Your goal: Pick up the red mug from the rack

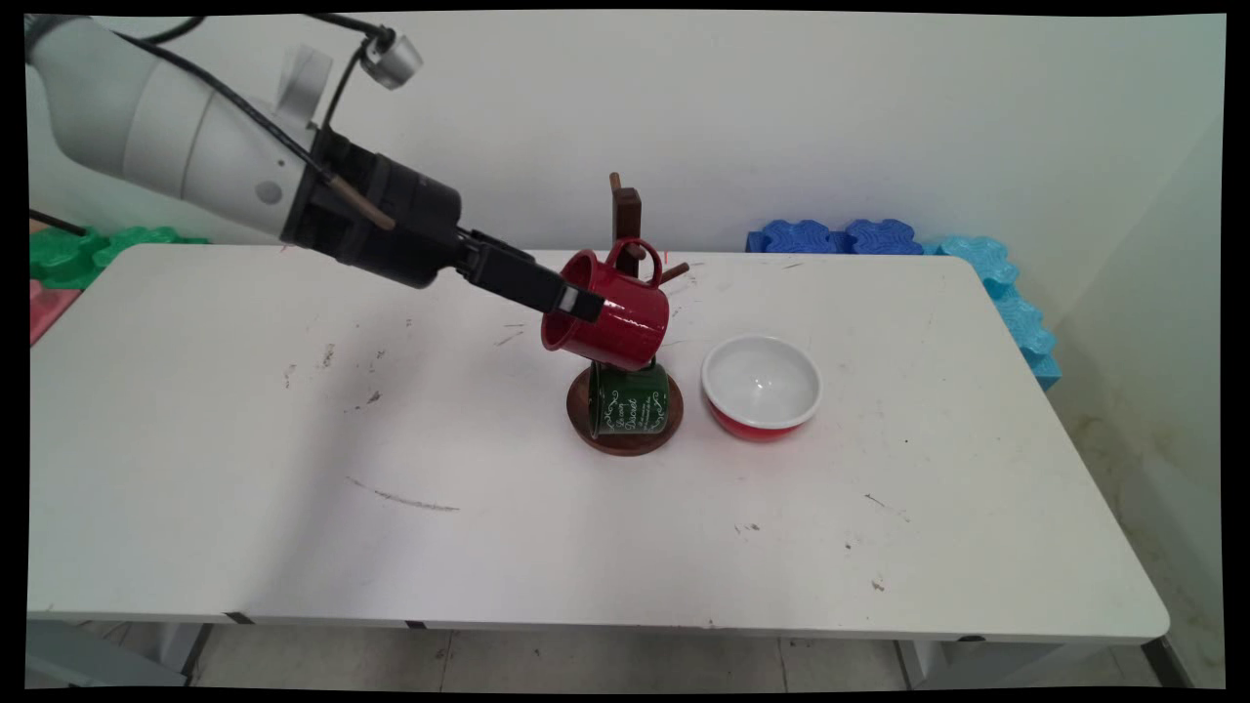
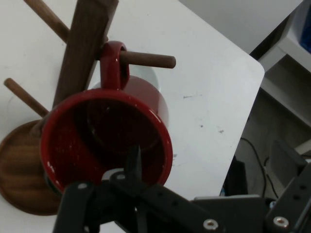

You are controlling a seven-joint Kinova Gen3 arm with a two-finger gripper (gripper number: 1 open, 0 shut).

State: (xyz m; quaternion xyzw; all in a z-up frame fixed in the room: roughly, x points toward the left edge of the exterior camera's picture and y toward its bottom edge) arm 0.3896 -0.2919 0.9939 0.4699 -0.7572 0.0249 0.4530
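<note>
White arm point(image 1: 166, 127), black cables, black wrist.

A scuffed white table point(image 1: 293, 508) stands against a plain pale wall point(image 1: 781, 117) — blue foam blocks point(image 1: 840, 237) stacked behind its far right corner and down its right side, green foam pieces point(image 1: 88, 249) behind its left end — over a pale tiled floor point(image 1: 547, 664).

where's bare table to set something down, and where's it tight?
Free: the whole left half of the table, the wide front strip along the near edge, and the right end past the red bowl. Crowded: the centre, where the open gripper is at the red mug on the wooden mug tree, over the green mug, bowl close beside the base.
</note>
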